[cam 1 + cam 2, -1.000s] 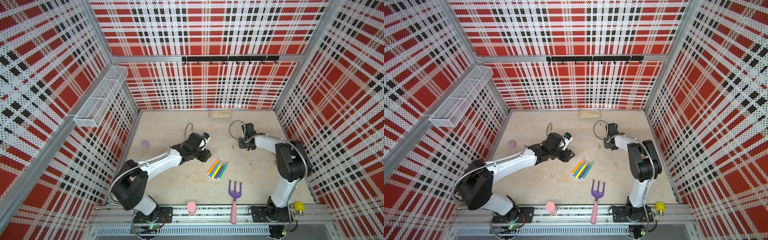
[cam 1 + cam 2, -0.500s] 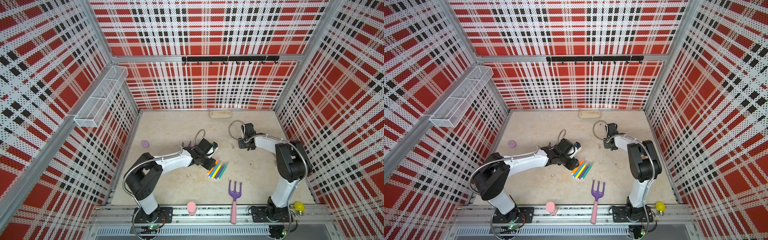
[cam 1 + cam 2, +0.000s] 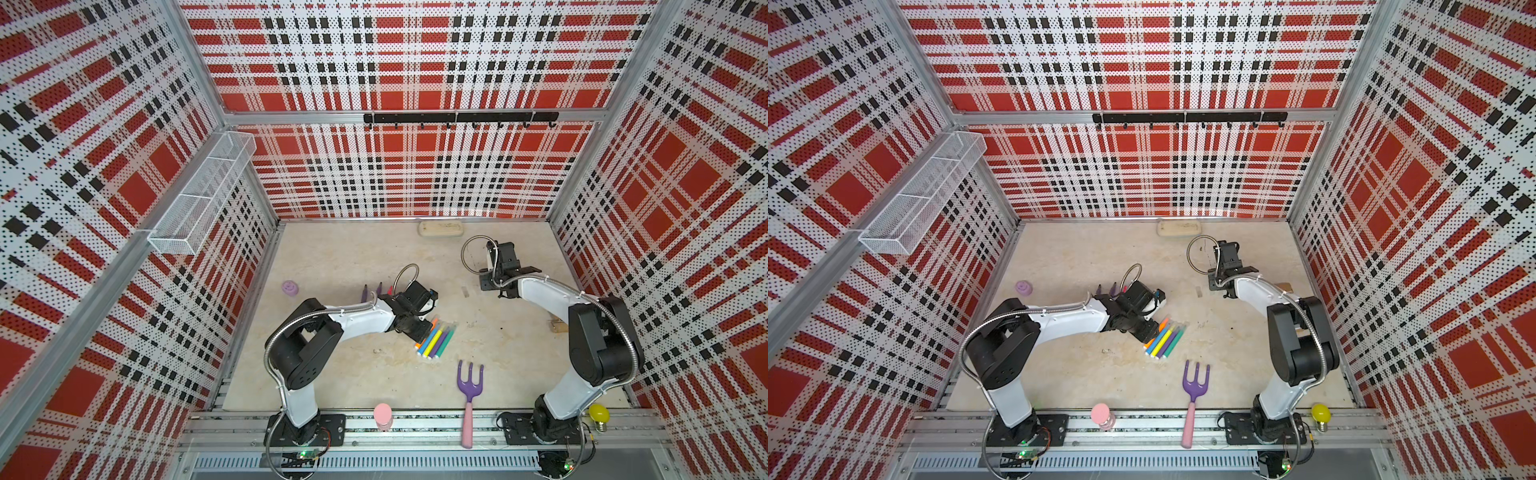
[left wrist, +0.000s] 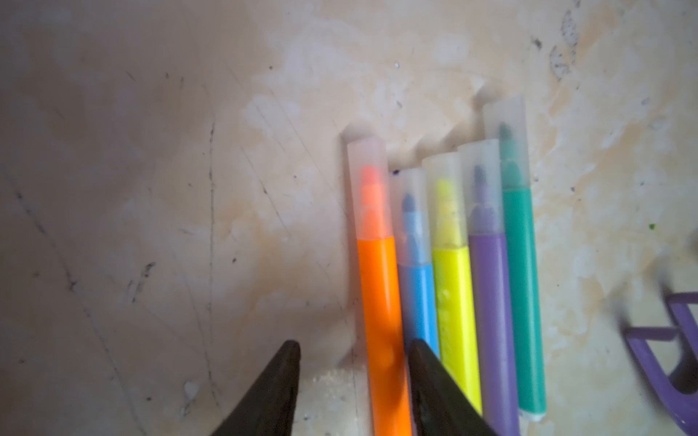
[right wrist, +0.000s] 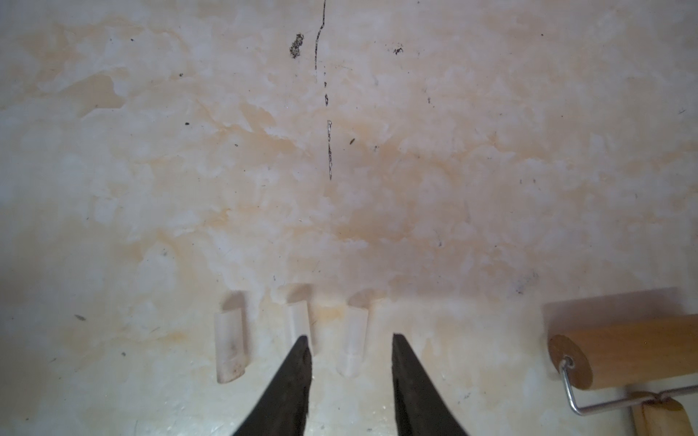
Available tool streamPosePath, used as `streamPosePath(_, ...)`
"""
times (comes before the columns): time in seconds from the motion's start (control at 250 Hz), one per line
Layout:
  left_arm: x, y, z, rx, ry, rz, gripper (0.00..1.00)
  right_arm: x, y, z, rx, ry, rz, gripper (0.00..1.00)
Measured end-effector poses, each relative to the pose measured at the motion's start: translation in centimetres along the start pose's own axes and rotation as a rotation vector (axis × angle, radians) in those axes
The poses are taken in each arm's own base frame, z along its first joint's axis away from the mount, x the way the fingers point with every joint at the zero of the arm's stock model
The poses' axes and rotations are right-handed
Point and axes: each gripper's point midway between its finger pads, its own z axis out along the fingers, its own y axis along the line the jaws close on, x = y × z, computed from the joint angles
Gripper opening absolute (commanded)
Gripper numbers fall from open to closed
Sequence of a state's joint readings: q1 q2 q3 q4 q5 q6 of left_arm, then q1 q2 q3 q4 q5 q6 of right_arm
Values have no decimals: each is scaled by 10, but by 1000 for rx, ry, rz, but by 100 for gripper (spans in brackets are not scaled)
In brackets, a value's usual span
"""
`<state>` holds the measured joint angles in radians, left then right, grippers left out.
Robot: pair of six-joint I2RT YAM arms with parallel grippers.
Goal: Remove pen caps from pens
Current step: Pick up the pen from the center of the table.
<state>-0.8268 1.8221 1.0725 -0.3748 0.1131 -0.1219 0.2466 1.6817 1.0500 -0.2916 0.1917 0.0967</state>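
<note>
The left end effector [image 4: 354, 342] hangs released over a row of five capped pens [image 3: 436, 341]. Its jaws stand apart and straddle the tail half of the orange pen [image 4: 379, 302]. That pen sits off-centre in the gap, close against one finger [image 4: 426, 377], with the blue pen [image 4: 419, 294] just beside it. In a top view the row lies in the lower middle of the frame, long axes running from lower left to upper right. The clear pen caps [image 4: 368, 188] are on the upper-right ends, pointing away from the left end effector along its reach. The left arm is much the nearer. The right end effector [image 5: 348, 337] is well apart toward the upper right, also released, over three loose caps [image 5: 229, 345] on the desk [image 5: 340, 151], one of them between its jaws. By my judgement a clean grasp needs the orange barrel alone, so the jaws should shift off the blue one first.
</note>
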Motion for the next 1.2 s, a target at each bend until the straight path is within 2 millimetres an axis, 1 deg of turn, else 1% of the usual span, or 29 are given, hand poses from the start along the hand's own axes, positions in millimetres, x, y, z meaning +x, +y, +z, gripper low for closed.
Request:
streamPosePath(0.064,2,1,3,-2,7,-1,48,1,0,0,0,1,0,39)
streamPosePath(0.244,-1,0,4,-4,6,2,46,3,0,-1,1,3,-1,39)
streamPosePath(0.704,2,2,4,-22,13,1,43,0,-3,-2,17,-12,2,39)
streamPosePath(0.876,4,-1,4,-34,14,6,43,0,-3,-2,18,-13,2,40)
streamPosePath(0.964,6,-3,4,-34,18,9,36,0,-3,-2,18,-14,3,39)
streamPosePath(1.2,8,-7,4,-31,23,12,37,0,-4,-2,18,-13,3,40)
